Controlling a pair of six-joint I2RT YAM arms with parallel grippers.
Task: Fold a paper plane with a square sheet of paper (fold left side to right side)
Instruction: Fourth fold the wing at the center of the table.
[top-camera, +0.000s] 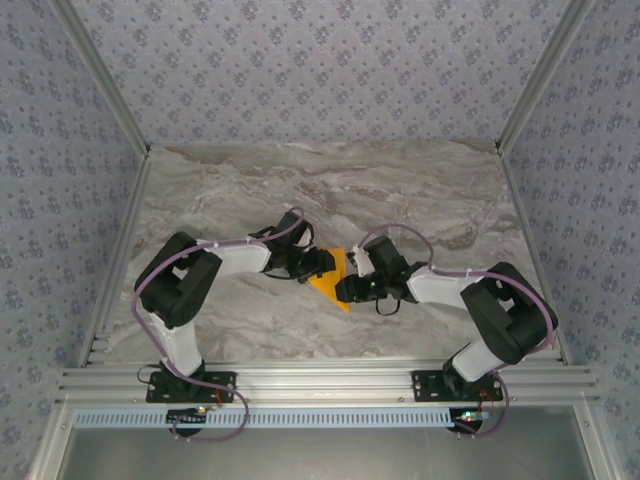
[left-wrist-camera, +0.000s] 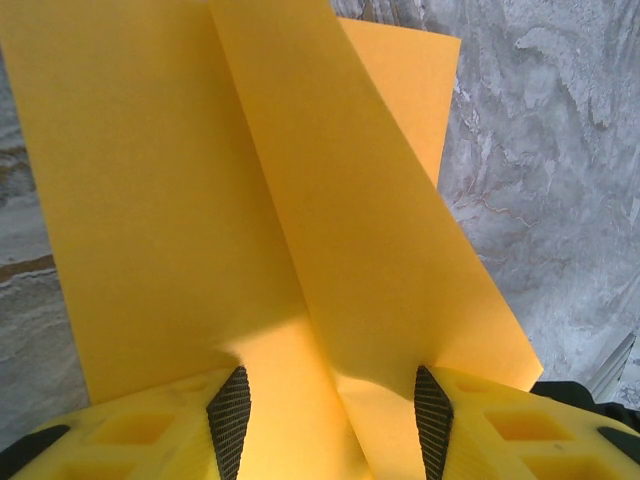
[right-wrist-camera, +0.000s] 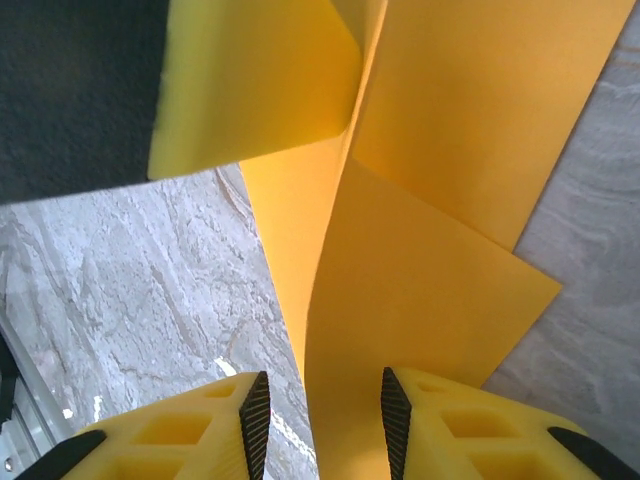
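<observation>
Left gripper (left-wrist-camera: 330, 385): the jaws are held apart, w/ the black pads (left-wrist-camera: 232, 420) set wide. The square sheet of paper (left-wrist-camera: 180, 200) is seen running thru the gap btwn them, far too thin to fill it. In the left wrist cam, one part of the sheet is spread out beyond the fingertips. A folded flap is raised over it, slanting from top ctr down to the right-hand finger. Another corner of orange is seen behind the flap, top right.

Right gripper (right-wrist-camera: 322, 385): the jaws are likewise parted. An edge of the sheet is passed btwn the pads (right-wrist-camera: 395, 425), close by the right-hand one; whether it is touched there cannot be told. Further out the paper is creased lengthwise, w/ one panel laid toward the table (right-wrist-camera: 130, 280) and another lifted. A yellow finger of the left gripper is seen top left in that view, right against the fold.

In the top cam, the left gripper (top-camera: 318, 262) and right gripper (top-camera: 352, 288) are brought close together at approx. mid-table, tips facing each other. The orange sheet (top-camera: 333, 283) is located btwn and partly under them. One pointed corner is stuck out toward the near edge. A grey-brown marble pattern is seen on the table around it, and patterned walls (top-camera: 300, 60) are set beyond.
</observation>
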